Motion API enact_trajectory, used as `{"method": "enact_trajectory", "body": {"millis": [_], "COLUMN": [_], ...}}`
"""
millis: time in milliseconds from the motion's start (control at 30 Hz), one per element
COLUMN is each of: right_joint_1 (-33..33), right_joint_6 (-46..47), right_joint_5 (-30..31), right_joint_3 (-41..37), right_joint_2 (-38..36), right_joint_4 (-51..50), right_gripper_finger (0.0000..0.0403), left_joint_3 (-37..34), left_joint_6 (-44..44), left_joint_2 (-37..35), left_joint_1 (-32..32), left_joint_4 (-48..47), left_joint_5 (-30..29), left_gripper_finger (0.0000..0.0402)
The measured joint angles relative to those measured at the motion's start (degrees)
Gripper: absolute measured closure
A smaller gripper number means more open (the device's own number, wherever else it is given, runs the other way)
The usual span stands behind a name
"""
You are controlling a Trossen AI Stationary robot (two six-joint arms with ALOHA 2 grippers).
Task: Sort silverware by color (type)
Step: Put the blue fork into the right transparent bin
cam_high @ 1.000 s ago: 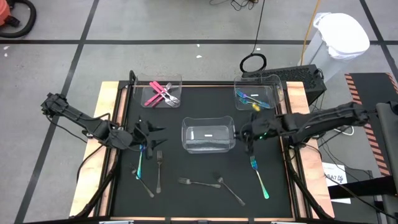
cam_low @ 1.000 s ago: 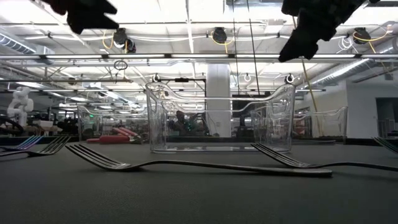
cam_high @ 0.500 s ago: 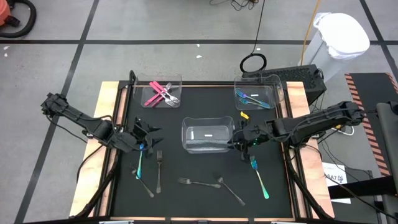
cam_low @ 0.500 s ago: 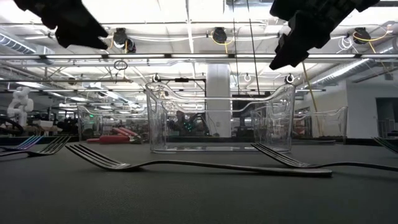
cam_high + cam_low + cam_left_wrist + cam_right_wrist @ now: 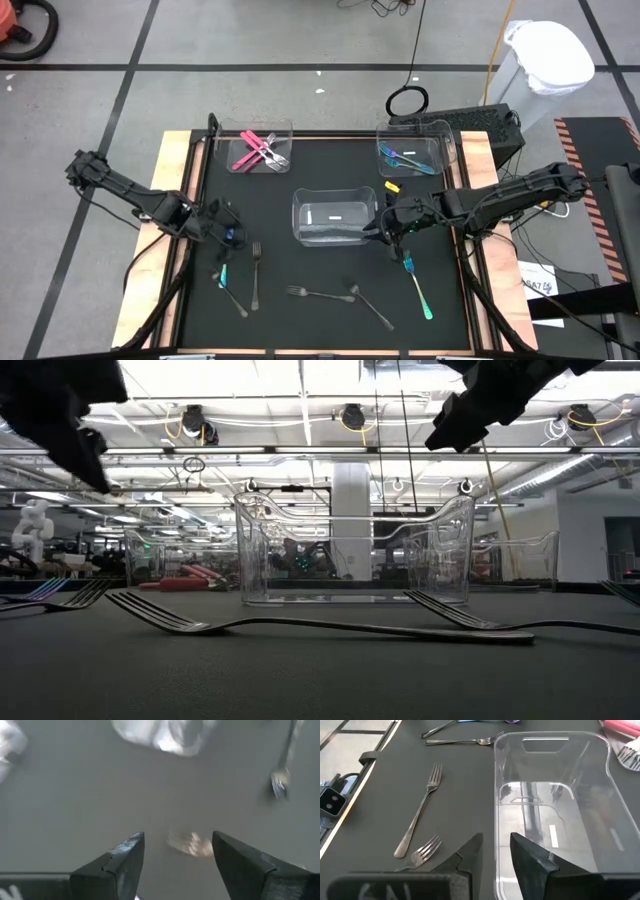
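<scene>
My left gripper (image 5: 226, 233) hangs open above the far end of a blue-teal piece (image 5: 222, 273) lying flat on the black mat. In the left wrist view a blurred shiny shape (image 5: 190, 843) shows on the mat between the open fingers (image 5: 177, 837). My right gripper (image 5: 383, 232) hovers open, with a narrow gap, at the right end of the clear middle bin (image 5: 335, 216); the right wrist view (image 5: 496, 840) looks along that bin (image 5: 550, 820). A teal fork (image 5: 417, 286) lies near the right gripper. Grey forks (image 5: 255, 272) (image 5: 314, 294) lie flat.
The far-left bin (image 5: 262, 150) holds pink pieces and the far-right bin (image 5: 410, 157) holds blue-teal ones. A small yellow thing (image 5: 392, 185) is on my right gripper. A wooden frame (image 5: 178, 200) borders the mat. Grey forks (image 5: 300, 625) lie across the low view's foreground.
My left gripper has moved down and toward the table's near-left, settling lower over the teal piece. My right gripper has moved toward the table's left, closer to the middle bin's right end. No silverware has shifted.
</scene>
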Motion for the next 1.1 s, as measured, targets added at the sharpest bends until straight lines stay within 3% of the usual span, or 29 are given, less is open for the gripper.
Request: {"method": "enact_trajectory", "body": {"millis": [133,400,600,700,867,1000,1100], "right_joint_1": [0.0,0.0,0.0,0.0,0.0,0.0,0.0], "right_joint_6": [-0.03,-1.55,-2.83,-2.83,-3.14,-4.1,-4.12], "right_joint_5": [0.0,0.0,-0.02,-0.02,-0.02,-0.02,-0.02], "right_joint_3": [0.0,0.0,0.0,0.0,0.0,0.0,-0.02], "right_joint_2": [0.0,0.0,0.0,0.0,0.0,0.0,0.0], "right_joint_4": [0.26,2.18,2.18,2.18,2.16,2.16,2.16], "right_gripper_finger": [0.0308,0.0308,0.0308,0.0308,0.0308,0.0308,0.0308], "left_joint_3": [0.0,0.02,0.03,0.03,0.04,0.09,0.09], "left_joint_6": [-1.54,-0.83,-0.68,0.84,12.99,15.56,10.14], "left_joint_2": [0.0,0.0,0.0,0.0,0.0,0.0,0.06], "left_joint_1": [1.04,4.51,8.44,9.76,10.97,11.47,11.47], "left_joint_4": [-3.29,-6.94,-13.74,-14.87,-14.82,-14.5,-14.13], "left_joint_5": [4.89,5.46,9.69,11.27,11.19,10.49,10.42], "left_gripper_finger": [0.0193,0.0234,0.0259,0.0262,0.0262,0.0262,0.0262]}}
